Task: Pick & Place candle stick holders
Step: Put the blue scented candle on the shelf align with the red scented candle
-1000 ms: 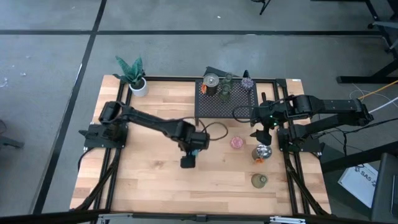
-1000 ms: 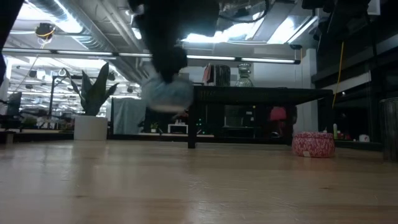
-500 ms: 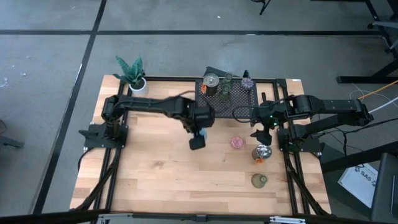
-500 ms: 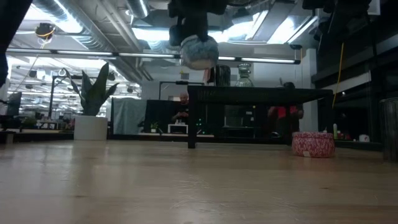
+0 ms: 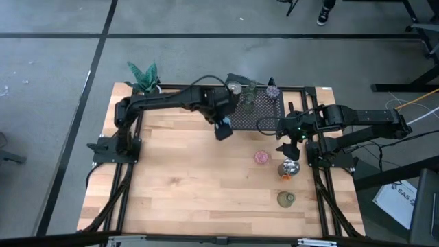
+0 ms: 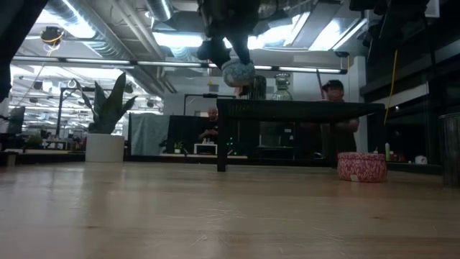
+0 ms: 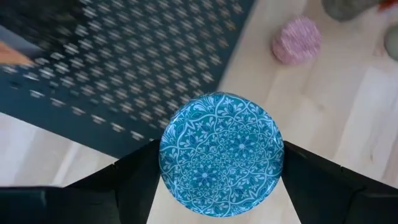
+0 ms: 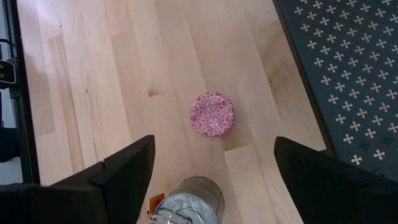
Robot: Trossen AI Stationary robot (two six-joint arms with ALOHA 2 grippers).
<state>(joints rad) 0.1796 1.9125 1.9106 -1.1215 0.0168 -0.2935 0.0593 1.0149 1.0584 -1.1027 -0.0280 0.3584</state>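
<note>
Left gripper: raised above the table, at the near left corner of the black rack; fingers clamped on the blue holder, held clear of the wood.
Right gripper: fingers apart, hovering near the rack's right edge, above the pink holder.
Silvery holder: on table, just right and near of pink.
Olive holder: nearer still.
On rack: three more holders.
Potted plant: far left corner.

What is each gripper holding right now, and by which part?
The left gripper clamps the blue candle holder by its round sides. The right gripper is open and holds nothing.
</note>
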